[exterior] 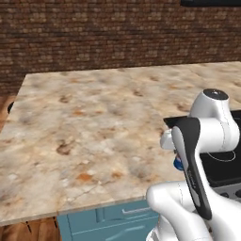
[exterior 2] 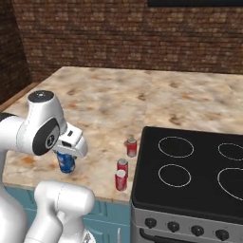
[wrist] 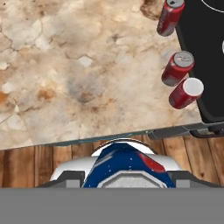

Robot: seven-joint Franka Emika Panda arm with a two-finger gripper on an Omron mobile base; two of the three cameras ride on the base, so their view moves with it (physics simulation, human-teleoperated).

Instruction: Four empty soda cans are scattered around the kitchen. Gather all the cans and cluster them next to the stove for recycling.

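Near the counter's (exterior 2: 95,95) front edge, gripper (exterior 2: 66,159) jaws clamp an upright blue can (exterior 2: 66,163), long axis vertical.

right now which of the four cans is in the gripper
The blue can, held in the gripper above the counter's front edge; the three red cans stand beside the stove.

Marble counter (exterior 2: 104,99) w/ three red cans (exterior 2: 122,167) by stove (exterior 2: 190,175)

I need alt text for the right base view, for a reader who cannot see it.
The robot's hand holds a blue soda can above the marble counter. Three red soda cans stand clustered beside the black stove, near the counter's front edge; a brick wall runs behind.
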